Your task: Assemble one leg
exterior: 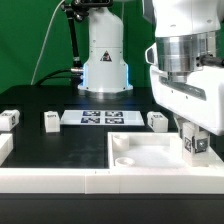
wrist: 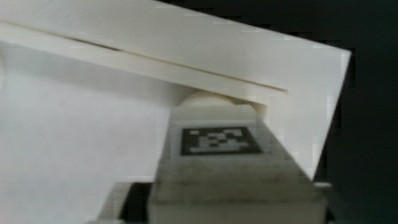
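Gripper (exterior: 194,141) pinching leg (exterior: 197,146) upright over panel (exterior: 150,153) corner, ext view's right; tag (wrist: 219,139) visible on leg.

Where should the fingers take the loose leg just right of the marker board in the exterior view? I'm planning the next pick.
Grip the leg across its two long side faces, coming straight down from above: it's lying on its side, free on the table, nothing crowding it.
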Motion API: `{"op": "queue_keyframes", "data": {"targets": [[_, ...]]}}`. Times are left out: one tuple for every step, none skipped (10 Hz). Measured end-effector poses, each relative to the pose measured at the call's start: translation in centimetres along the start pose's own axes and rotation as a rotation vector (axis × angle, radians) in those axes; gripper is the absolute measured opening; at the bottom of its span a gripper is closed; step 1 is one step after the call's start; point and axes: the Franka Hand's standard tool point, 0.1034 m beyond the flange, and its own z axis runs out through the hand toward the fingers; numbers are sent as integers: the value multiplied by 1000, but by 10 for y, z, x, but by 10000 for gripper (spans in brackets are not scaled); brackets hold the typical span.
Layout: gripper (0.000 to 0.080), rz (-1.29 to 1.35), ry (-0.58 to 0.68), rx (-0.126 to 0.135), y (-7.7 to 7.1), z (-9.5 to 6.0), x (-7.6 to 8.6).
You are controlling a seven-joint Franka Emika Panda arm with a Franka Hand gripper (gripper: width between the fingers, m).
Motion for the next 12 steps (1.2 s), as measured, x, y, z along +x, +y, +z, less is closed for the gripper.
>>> {"op": "queue_keyframes", "data": {"targets": [[292,11,0,0,0,0,0],[292,-14,0,-1,0,1,0],[475,-32,0,-2,0,1,0],[613,-45,0,-1,0,1,0],[613,-95,1,-1,0,1,0],[643,-227,3,-1,-1,1,0],[643,-372,5,-2,-1,1,-1],[648,-472,7,-3,-1,1,-2],[649,-617,8,-4,-1,1,-1],[649,-749,13,-8,-1,1,0],[649,-835,14,-10,-1,1,0],[649,-933,19,-15,-1,1,0]]}}
